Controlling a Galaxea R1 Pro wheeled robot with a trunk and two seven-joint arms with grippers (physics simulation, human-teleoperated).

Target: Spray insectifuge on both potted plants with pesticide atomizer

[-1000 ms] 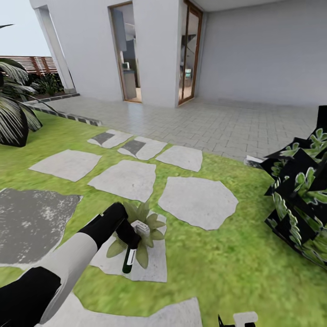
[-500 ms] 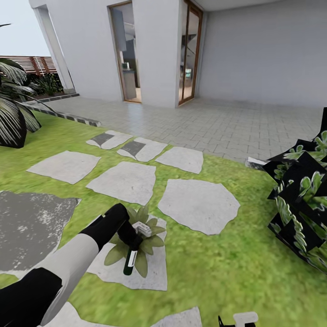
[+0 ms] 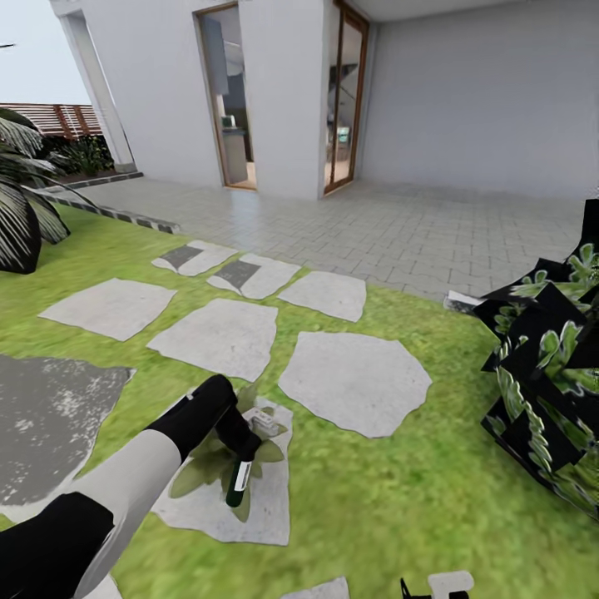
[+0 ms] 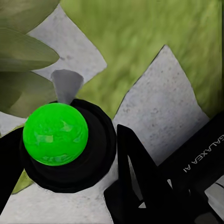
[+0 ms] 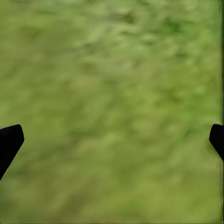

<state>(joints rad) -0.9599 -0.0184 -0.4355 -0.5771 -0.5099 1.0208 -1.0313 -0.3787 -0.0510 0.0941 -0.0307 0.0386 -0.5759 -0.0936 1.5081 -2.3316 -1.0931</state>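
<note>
My left gripper [image 3: 246, 443] is shut on the pesticide atomizer [image 3: 238, 482], a slim dark-green bottle with a white label that hangs downward from it. Directly below and beside it is a potted plant [image 3: 193, 476], a low rosette of broad green leaves standing on a grey stepping stone [image 3: 268, 509]. In the left wrist view the atomizer [image 4: 56, 135] shows end-on as a bright green ball in a black ring between the black fingers [image 4: 136, 173], with the plant's leaves [image 4: 23, 51] just past it. My right gripper [image 5: 112, 140] is open over bare grass, and its tip [image 3: 434, 586] shows low in the head view.
Several grey stepping stones [image 3: 353, 381] lie in the lawn ahead. A dark blocky bush [image 3: 545, 399] stands at the right, a palm [image 3: 17, 220] at the left. Beyond is a paved terrace [image 3: 383, 229] and the white house with glass doors [image 3: 226, 100].
The whole view has shifted: stones and plant slid left and down in the picture. The left arm keeps its pose, and the held atomizer now hangs nearer the plant's middle.
</note>
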